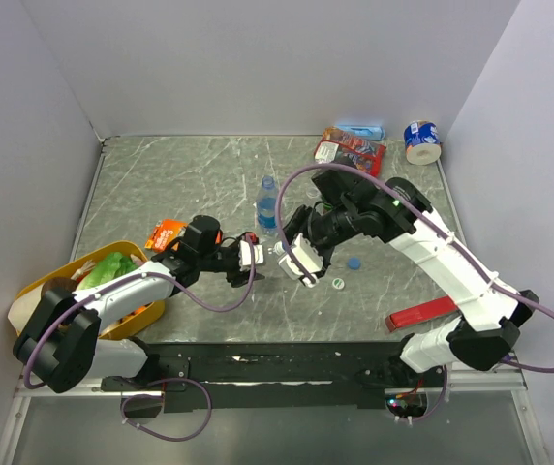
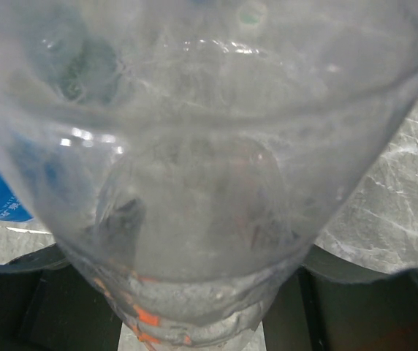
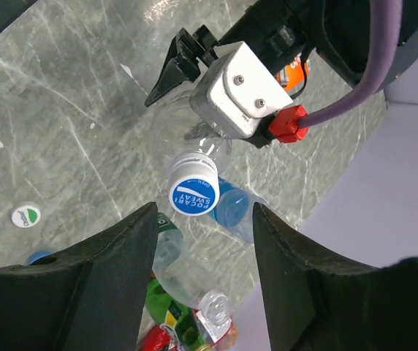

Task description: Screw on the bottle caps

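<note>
My left gripper (image 1: 254, 255) is shut on a clear bottle (image 3: 194, 142) and holds it tilted over the table, neck toward the right arm. The bottle fills the left wrist view (image 2: 209, 146). A blue-and-white cap (image 3: 193, 192) sits on its mouth. My right gripper (image 3: 203, 213) is open, and the cap lies just beyond its fingertips, not touched. A plain blue cap (image 1: 353, 262) and a white cap with a green centre (image 1: 337, 283) lie on the table to the right. The blue-labelled bottle (image 1: 267, 203) stands uncapped behind. I can make out a dark green bottle.
A yellow basket (image 1: 35, 286) with green contents is at the left edge. Red packets (image 1: 352, 148) and a blue-and-white can (image 1: 421, 141) are at the back right. A red flat object (image 1: 420, 315) lies by the right arm's base. An orange packet (image 1: 166, 233) is behind the left arm.
</note>
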